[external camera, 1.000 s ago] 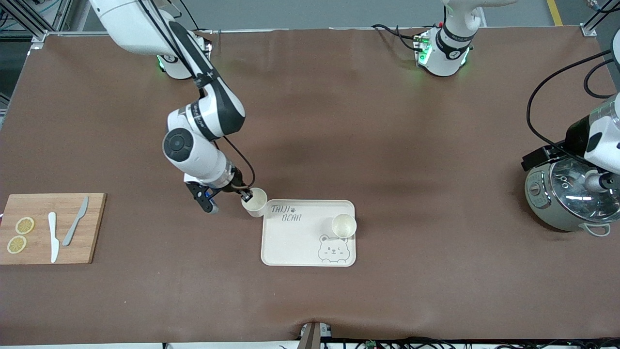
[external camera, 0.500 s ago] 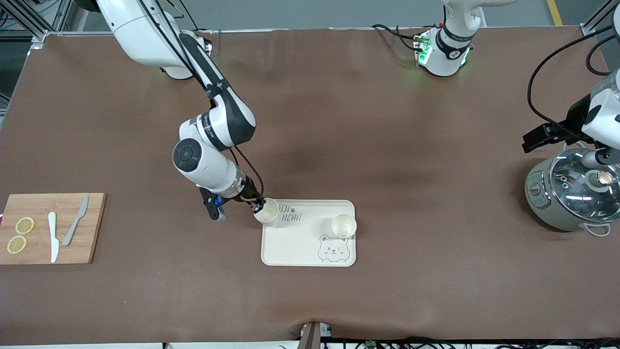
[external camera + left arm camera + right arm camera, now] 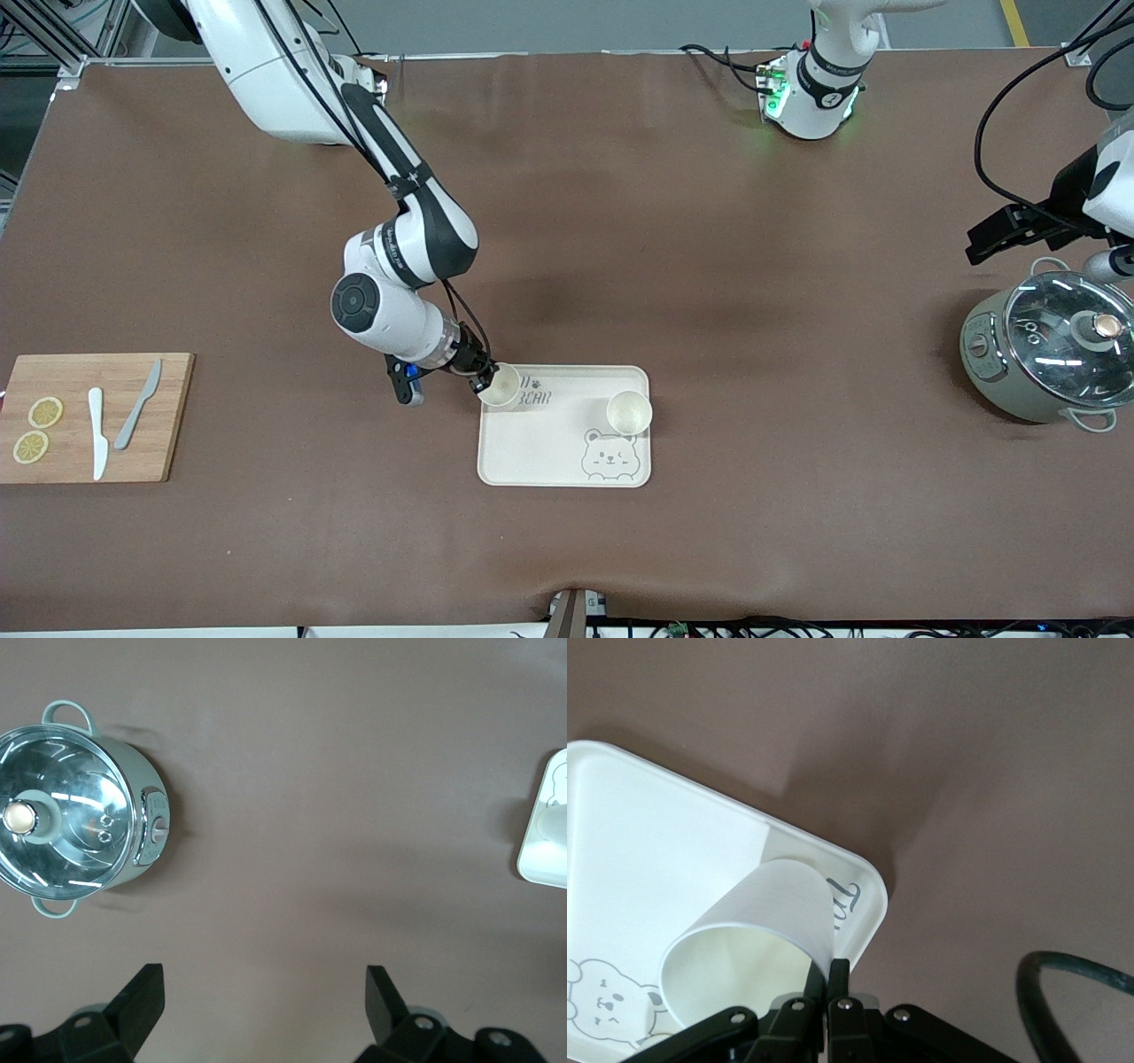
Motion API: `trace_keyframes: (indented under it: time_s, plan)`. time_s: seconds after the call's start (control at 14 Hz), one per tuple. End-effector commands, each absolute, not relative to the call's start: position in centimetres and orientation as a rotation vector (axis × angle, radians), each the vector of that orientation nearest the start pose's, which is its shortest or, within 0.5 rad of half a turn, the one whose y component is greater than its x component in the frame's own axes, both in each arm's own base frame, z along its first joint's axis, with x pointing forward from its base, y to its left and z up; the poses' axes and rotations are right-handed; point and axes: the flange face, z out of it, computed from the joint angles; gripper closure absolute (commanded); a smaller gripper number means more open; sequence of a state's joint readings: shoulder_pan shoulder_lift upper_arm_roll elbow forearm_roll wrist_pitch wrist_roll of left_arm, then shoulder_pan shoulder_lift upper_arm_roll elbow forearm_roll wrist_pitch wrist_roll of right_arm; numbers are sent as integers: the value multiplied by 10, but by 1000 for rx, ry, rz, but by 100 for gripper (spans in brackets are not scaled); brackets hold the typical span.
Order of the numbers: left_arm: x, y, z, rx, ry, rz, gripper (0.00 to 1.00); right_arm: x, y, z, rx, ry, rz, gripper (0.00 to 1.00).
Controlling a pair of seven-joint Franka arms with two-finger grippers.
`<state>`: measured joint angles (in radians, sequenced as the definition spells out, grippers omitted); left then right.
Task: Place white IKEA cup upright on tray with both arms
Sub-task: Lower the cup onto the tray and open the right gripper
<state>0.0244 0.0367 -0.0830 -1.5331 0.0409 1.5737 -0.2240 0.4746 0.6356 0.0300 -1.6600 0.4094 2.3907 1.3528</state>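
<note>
While its fingers (image 3: 837, 988) pinch the rim, the right gripper (image 3: 483, 381) holds a white cup (image 3: 500, 386) over the tray (image 3: 540, 443) corner, ready to set down. Another cup (image 3: 629, 412) stands there, well apart. The left gripper (image 3: 257, 992) waits, spread wide, near a pot (image 3: 1045, 359).

"BEAR" is printed in grey on the tray (image 3: 540, 443), beside a cup (image 3: 500, 385) that covers most of the word before it. No other lettering can be read.
</note>
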Motion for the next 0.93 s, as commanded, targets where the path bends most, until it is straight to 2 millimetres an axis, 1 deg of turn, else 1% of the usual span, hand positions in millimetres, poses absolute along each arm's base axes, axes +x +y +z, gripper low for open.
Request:
trace_keyframes:
  time_s: [0.0, 0.07, 0.14, 0.21, 0.29, 0.36, 0.43, 0.5, 0.64, 0.71, 0.79, 0.86]
  plan:
    - [566, -31, 632, -3079, -217, -41, 0, 607, 351, 247, -2392, 1565, 288, 96]
    - [568, -33, 632, -3080, -210, -43, 0, 607, 350, 246, -2391, 1566, 287, 92]
    - [568, -37, 632, -3081, -201, -41, 0, 607, 349, 244, -2395, 1568, 285, 68]
    - [568, -38, 632, -3081, -198, -41, 0, 606, 351, 244, -2397, 1566, 283, 48]
    - [567, -43, 633, -3084, -189, -46, 0, 606, 350, 244, -2399, 1567, 282, 36]
    - [565, -43, 634, -3084, -189, -41, 0, 607, 349, 244, -2407, 1562, 274, 1]
    - [564, -41, 634, -3082, -187, -27, 0, 608, 346, 245, -2415, 1561, 267, 0]
    - [563, -39, 635, -3083, -192, -24, 0, 610, 344, 251, -2413, 1560, 261, 0]
    - [559, -40, 643, -3085, -150, -47, 0, 615, 338, 258, -2405, 1562, 246, 0]
    - [553, -43, 650, -3085, -139, -66, 0, 619, 333, 272, -2392, 1560, 227, 0]
    - [549, -43, 652, -3086, -125, -70, 0, 623, 323, 288, -2382, 1569, 216, 0]
    - [543, -43, 654, -3089, -70, -71, 0, 627, 313, 307, -2377, 1577, 212, 0]
